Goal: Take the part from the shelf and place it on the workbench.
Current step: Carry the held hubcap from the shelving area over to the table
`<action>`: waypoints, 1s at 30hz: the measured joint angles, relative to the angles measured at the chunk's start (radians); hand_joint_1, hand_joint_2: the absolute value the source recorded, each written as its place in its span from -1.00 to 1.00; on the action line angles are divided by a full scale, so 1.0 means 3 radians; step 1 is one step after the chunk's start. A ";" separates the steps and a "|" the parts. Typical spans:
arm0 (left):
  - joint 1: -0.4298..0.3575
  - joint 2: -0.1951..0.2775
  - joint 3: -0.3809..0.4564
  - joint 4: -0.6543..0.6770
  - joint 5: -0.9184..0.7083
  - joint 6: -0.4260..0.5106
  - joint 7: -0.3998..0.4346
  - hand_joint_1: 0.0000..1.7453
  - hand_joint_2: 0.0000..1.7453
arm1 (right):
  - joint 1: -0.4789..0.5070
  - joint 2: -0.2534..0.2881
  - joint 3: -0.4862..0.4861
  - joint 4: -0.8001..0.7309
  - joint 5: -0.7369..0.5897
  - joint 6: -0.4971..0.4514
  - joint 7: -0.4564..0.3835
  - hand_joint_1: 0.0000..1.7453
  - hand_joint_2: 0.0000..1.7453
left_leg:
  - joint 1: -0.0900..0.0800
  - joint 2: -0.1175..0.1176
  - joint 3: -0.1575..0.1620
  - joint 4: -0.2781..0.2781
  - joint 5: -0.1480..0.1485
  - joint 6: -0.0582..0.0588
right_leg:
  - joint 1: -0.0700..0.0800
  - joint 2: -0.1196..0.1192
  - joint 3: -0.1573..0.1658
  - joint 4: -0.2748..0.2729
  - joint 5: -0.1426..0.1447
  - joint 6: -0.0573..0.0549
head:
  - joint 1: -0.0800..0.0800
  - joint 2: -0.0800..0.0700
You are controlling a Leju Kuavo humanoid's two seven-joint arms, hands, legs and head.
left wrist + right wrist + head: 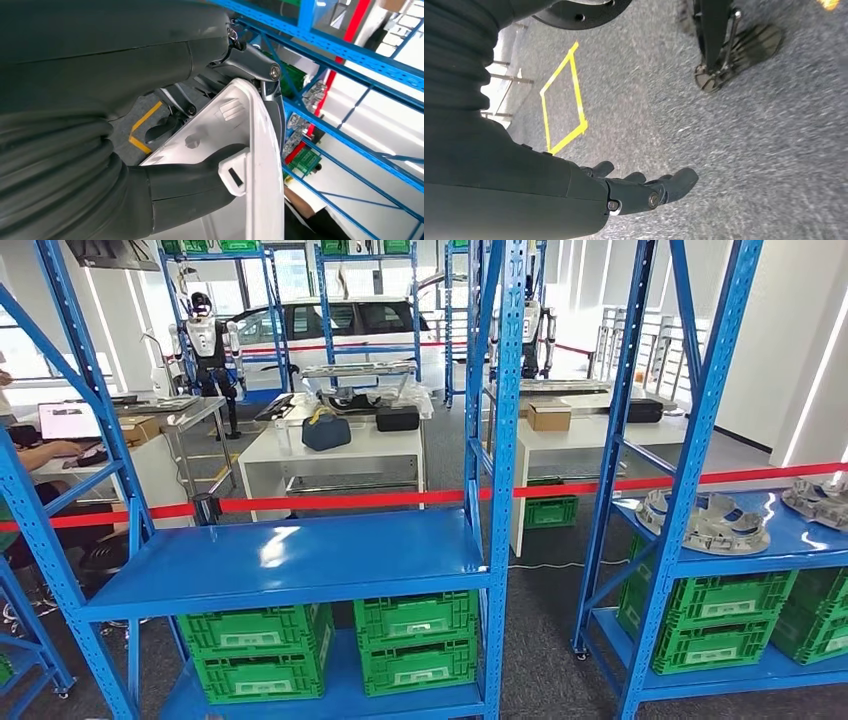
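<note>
In the left wrist view my left hand [200, 150] grips a white moulded plastic part [250, 165], thumb across its face and dark fingers [265, 80] over its edge. In the right wrist view my right hand [639, 192] hangs over grey carpet with its fingers apart and nothing in it. The head view looks at a blue shelf [290, 560] with a bare middle level. On the rack to the right lie grey ring-shaped parts [705, 520] and another grey part [820, 498].
Green crates [415, 640] fill the lower shelf levels. Red barrier tape [400, 500] runs behind the racks. White workbenches [340, 455] with bags and a box [548, 416] stand beyond. A person sits at a desk far left [40, 455]. Yellow floor tape [564, 100] marks the carpet.
</note>
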 joint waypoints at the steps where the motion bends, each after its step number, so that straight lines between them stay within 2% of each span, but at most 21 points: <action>1: 0.0013 0.0002 0.0006 -0.0002 0.0000 0.0003 -0.0002 1.00 1.00 | 0.0000 0.0000 0.0000 0.0000 0.0001 0.0011 0.0000 -1.00 1.00 | 0.0008 0.0000 0.0010 0.0138 -0.0012 -0.0012 | -0.0002 -0.0001 -0.0054 0.0008 0.0040 0.0006 | 0.0001 0.0000; 2: 0.0023 0.0006 0.0013 -0.0007 0.0000 0.0003 -0.0006 1.00 1.00 | 0.0000 0.0000 0.0000 0.0000 0.0002 0.0023 0.0001 -1.00 1.00 | 0.0015 0.0000 0.0064 0.0173 0.0051 -0.0021 | -0.0005 -0.0003 -0.0109 0.0018 0.0077 0.0016 | 0.0000 0.0000; 4: 0.0032 0.0019 0.0033 -0.0029 0.0000 0.0002 -0.0012 1.00 1.00 | 0.0000 0.0000 0.0000 0.0000 0.0013 0.0041 0.0014 -1.00 1.00 | 0.0029 -0.0001 0.0335 -0.0095 0.0214 -0.0032 | -0.0014 -0.0004 -0.0211 0.0044 0.0143 0.0045 | 0.0001 0.0000; 6: 0.0029 0.0037 0.0050 -0.0061 0.0003 0.0002 -0.0017 1.00 1.00 | -0.0001 -0.0001 0.0000 0.0000 0.0026 0.0047 0.0038 -1.00 1.00 | 0.0024 -0.0011 0.0679 -0.0571 0.0194 -0.0018 | -0.0014 -0.0005 -0.0281 0.0067 0.0199 0.0085 | 0.0001 0.0000; 8: 0.0032 0.0051 0.0066 -0.0084 0.0009 0.0002 -0.0025 1.00 1.00 | -0.0002 -0.0001 0.0000 0.0000 0.0031 0.0045 0.0060 -1.00 1.00 | 0.0004 -0.0022 0.0822 -0.0821 0.0111 0.0023 | -0.0010 -0.0007 -0.0314 0.0068 0.0262 0.0120 | 0.0001 0.0000; 10: 0.0047 0.0064 0.0079 -0.0097 0.0013 0.0002 -0.0033 1.00 1.00 | 0.0004 -0.0003 0.0000 0.0000 0.0031 0.0044 0.0067 -1.00 1.00 | 0.0004 -0.0018 0.0781 -0.0841 0.0136 0.0087 | -0.0013 -0.0003 -0.0343 0.0069 0.0281 0.0157 | 0.0002 0.0000; 11: 0.0053 0.0069 0.0086 -0.0103 0.0016 0.0002 -0.0037 1.00 1.00 | 0.0006 -0.0003 0.0000 0.0000 0.0030 0.0043 0.0068 -1.00 1.00 | 0.0008 -0.0011 0.0749 -0.0839 0.0165 0.0125 | -0.0015 0.0000 -0.0371 0.0117 0.0215 0.0176 | 0.0003 0.0000; 12: 0.0053 0.0073 0.0092 -0.0109 0.0020 0.0002 -0.0040 1.00 1.00 | 0.0009 -0.0004 0.0000 0.0000 0.0030 0.0041 0.0068 -1.00 1.00 | 0.0012 -0.0004 0.0713 -0.0840 0.0198 0.0161 | -0.0016 0.0004 -0.0413 0.0226 0.0091 0.0191 | 0.0004 0.0000; 14: 0.0044 0.0081 0.0103 -0.0118 0.0030 0.0005 -0.0045 1.00 1.00 | 0.0007 -0.0004 0.0000 0.0000 0.0026 0.0032 0.0072 -1.00 1.00 | 0.0003 0.0003 0.0628 -0.0826 0.0262 0.0202 | -0.0018 0.0010 -0.0524 0.0621 -0.0236 0.0203 | 0.0006 0.0000; 15: 0.0040 0.0085 0.0106 -0.0119 0.0034 0.0007 -0.0046 1.00 1.00 | 0.0006 -0.0004 0.0000 0.0000 0.0021 0.0030 0.0070 -1.00 1.00 | -0.0005 0.0004 0.0578 -0.0814 0.0294 0.0210 | -0.0016 0.0012 -0.0568 0.0831 -0.0342 0.0203 | 0.0006 0.0000; 16: 0.0037 0.0090 0.0110 -0.0120 0.0036 0.0010 -0.0048 1.00 1.00 | 0.0005 -0.0004 0.0000 0.0000 0.0013 0.0028 0.0067 -1.00 1.00 | -0.0014 0.0005 0.0524 -0.0798 0.0324 0.0213 | -0.0013 0.0014 -0.0575 0.0979 -0.0369 0.0198 | 0.0006 0.0000; 17: 0.0033 0.0094 0.0117 -0.0123 0.0038 0.0011 -0.0052 1.00 1.00 | 0.0004 -0.0005 0.0000 0.0000 0.0006 0.0028 0.0063 -1.00 1.00 | -0.0023 0.0006 0.0469 -0.0780 0.0353 0.0215 | -0.0008 0.0015 -0.0535 0.1025 -0.0324 0.0187 | 0.0006 0.0000; 18: 0.0029 0.0099 0.0125 -0.0131 0.0039 0.0012 -0.0057 1.00 1.00 | 0.0003 -0.0005 0.0000 0.0000 0.0000 0.0029 0.0059 -1.00 1.00 | -0.0032 0.0006 0.0415 -0.0760 0.0380 0.0214 | 0.0002 0.0017 -0.0434 0.0949 -0.0234 0.0167 | 0.0007 0.0000; 19: 0.0025 0.0103 0.0135 -0.0141 0.0040 0.0012 -0.0062 1.00 1.00 | 0.0001 -0.0005 0.0000 0.0000 -0.0003 0.0030 0.0058 -1.00 1.00 | -0.0039 0.0006 0.0367 -0.0743 0.0406 0.0211 | 0.0015 0.0020 -0.0283 0.0778 -0.0150 0.0138 | 0.0007 0.0000; 20: 0.0019 0.0106 0.0146 -0.0154 0.0040 0.0012 -0.0066 1.00 1.00 | -0.0003 -0.0009 0.0000 -0.0001 -0.0004 0.0031 0.0056 -1.00 1.00 | -0.0049 0.0006 0.0328 -0.0728 0.0429 0.0203 | 0.0030 0.0022 -0.0108 0.0540 -0.0129 0.0101 | 0.0008 0.0000; 22: 0.0003 0.0116 0.0162 -0.0175 0.0043 0.0013 -0.0069 1.00 1.00 | -0.0009 -0.0015 0.0000 -0.0002 -0.0005 0.0037 0.0050 -1.00 1.00 | -0.0053 0.0011 0.0285 -0.0719 0.0479 0.0177 | 0.0054 0.0026 0.0144 0.0148 -0.0174 0.0060 | 0.0008 0.0000; 23: -0.0005 0.0120 0.0169 -0.0182 0.0046 0.0013 -0.0070 1.00 1.00 | -0.0010 -0.0017 0.0000 -0.0003 -0.0005 0.0041 0.0047 -1.00 1.00 | -0.0050 0.0016 0.0277 -0.0724 0.0508 0.0158 | 0.0062 0.0027 0.0187 0.0051 -0.0200 0.0052 | 0.0008 0.0000; 25: -0.0015 0.0127 0.0176 -0.0187 0.0053 0.0015 -0.0069 1.00 1.00 | -0.0008 -0.0010 -0.0002 -0.0001 -0.0012 0.0043 0.0050 -1.00 1.00 | -0.0042 0.0019 0.0264 -0.0744 0.0560 0.0121 | 0.0054 0.0025 0.0158 0.0004 -0.0145 0.0041 | 0.0008 0.0000; 26: -0.0019 0.0130 0.0178 -0.0189 0.0056 0.0020 -0.0067 1.00 1.00 | -0.0009 -0.0007 -0.0004 -0.0001 -0.0021 0.0039 0.0052 -1.00 1.00 | -0.0042 0.0014 0.0243 -0.0726 0.0522 0.0101 | 0.0041 0.0019 0.0133 -0.0013 -0.0106 0.0024 | 0.0006 0.0000; 27: -0.0024 0.0135 0.0178 -0.0189 0.0058 0.0026 -0.0065 1.00 1.00 | -0.0010 -0.0003 -0.0010 0.0000 -0.0033 0.0033 0.0052 -1.00 1.00 | -0.0039 0.0007 0.0212 -0.0656 0.0419 0.0080 | 0.0028 0.0011 0.0099 -0.0030 -0.0060 0.0007 | 0.0004 0.0000; 30: -0.0043 0.0143 0.0179 -0.0187 0.0060 0.0041 -0.0060 1.00 1.00 | -0.0013 0.0000 -0.0036 0.0000 -0.0065 0.0019 0.0043 -1.00 1.00 | -0.0007 -0.0003 0.0102 -0.0115 -0.0050 0.0016 | 0.0015 -0.0001 -0.0037 -0.0033 0.0069 -0.0012 | -0.0003 0.0000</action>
